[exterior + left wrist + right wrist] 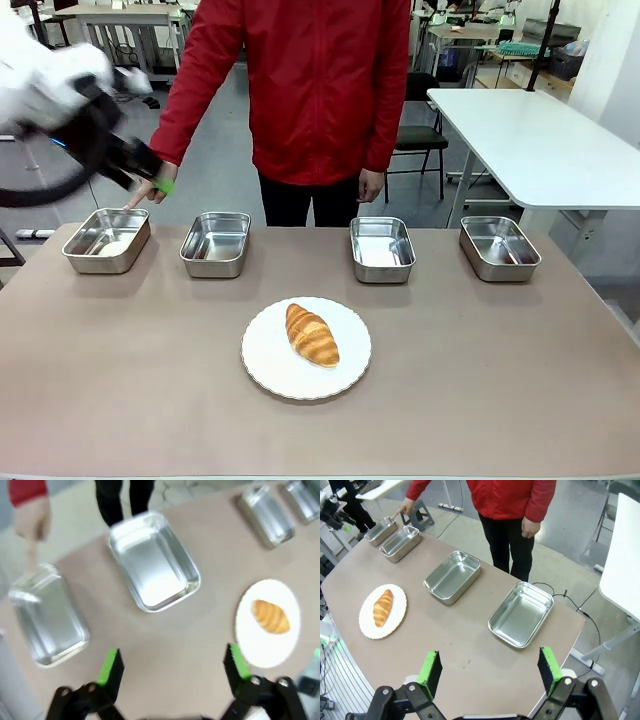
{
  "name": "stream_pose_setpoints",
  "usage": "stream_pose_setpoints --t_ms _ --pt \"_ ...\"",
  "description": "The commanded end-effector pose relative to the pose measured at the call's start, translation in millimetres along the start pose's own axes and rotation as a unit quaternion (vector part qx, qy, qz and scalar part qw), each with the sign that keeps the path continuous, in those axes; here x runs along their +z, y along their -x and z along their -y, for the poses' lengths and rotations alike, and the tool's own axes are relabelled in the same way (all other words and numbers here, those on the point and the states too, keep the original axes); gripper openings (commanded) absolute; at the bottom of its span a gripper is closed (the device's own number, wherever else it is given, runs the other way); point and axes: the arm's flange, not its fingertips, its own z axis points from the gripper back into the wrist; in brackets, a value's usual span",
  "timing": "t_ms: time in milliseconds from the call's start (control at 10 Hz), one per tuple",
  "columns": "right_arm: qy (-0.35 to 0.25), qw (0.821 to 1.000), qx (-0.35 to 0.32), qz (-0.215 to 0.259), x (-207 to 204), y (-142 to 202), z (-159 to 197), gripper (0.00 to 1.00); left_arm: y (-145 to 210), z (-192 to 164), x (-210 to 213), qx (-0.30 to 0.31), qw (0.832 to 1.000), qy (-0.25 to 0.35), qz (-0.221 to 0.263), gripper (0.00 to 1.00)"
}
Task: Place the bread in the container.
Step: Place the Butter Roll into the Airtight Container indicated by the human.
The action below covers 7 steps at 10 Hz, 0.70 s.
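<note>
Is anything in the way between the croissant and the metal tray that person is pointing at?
Nothing lies on the table between the croissant on its white plate and that tray at the row's left end. Only the person's hand is at the tray's far rim, pointing, with the open left gripper raised close by.

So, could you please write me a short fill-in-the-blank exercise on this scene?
1. The croissant lies on a round ____ plate.
2. The row of steel trays beyond it numbers ____.
3. The person's hand points at the tray farthest to the robot's ____.
4. The left end effector and the right end effector both stand ____.
Missing words: white; four; left; open.
</note>
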Motion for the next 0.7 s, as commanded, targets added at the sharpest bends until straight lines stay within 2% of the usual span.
stream_pose_setpoints --t_ms 0,100,200,300,400,600 --pt "-0.005 1.0 0.002 0.012 0 -1 2 1.0 7 63 -50 0.042 0.997 -0.057 -0.029 1.0" --pt "-0.005 1.0 0.002 0.012 0 -1 2 1.0 8 82 -63 0.043 0.997 -0.054 -0.04 1.0" --pt "-0.005 1.0 0.002 0.012 0 -1 2 1.0 9 83 -64 0.05 0.995 -0.066 -0.058 1.0" --pt "-0.005 1.0 0.002 0.012 0 -1 2 1.0 17 61 -45 0.014 0.992 -0.062 -0.114 1.0" --pt "-0.005 1.0 0.002 0.012 0 -1 2 1.0 17 95 -77 0.039 0.997 -0.046 -0.041 1.0" --pt "-0.005 1.0 0.002 0.012 0 -1 2 1.0 17 95 -77 0.039 0.997 -0.046 -0.041 1.0"
